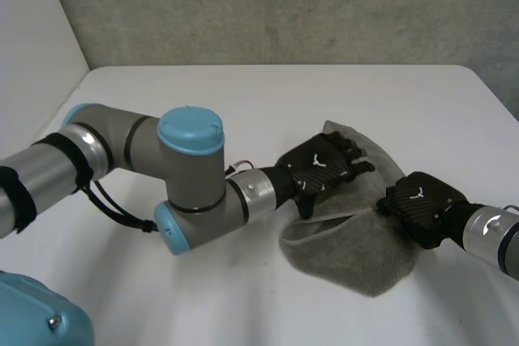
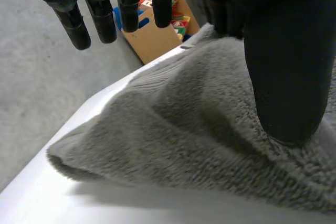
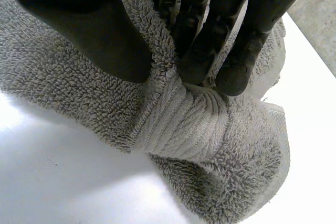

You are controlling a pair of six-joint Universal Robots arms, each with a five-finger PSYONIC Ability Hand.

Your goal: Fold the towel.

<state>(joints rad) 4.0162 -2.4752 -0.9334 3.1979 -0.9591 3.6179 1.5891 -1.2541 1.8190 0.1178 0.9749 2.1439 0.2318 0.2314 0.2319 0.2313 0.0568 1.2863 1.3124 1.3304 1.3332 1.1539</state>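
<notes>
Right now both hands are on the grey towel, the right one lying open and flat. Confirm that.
Wrong on the right hand: it is shut on the grey towel, thumb and fingers pinching a bunched edge, as the right wrist view shows. The left hand is on it too.

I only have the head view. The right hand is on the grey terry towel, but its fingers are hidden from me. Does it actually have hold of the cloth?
Observer: Yes. In its wrist view, the right hand pinches a bunched, ribbed edge band of the grey terry towel between its thumb and fingers.
Operator: And the left hand?
Observer: The left hand is not gripping. Its thumb rests on the towel, while its fingers stick out straight, clear of the cloth.
Operator: Anything beyond the table on that side?
Observer: Past the edge of the white table, a brown cardboard box with colourful contents stands on the floor.
</notes>
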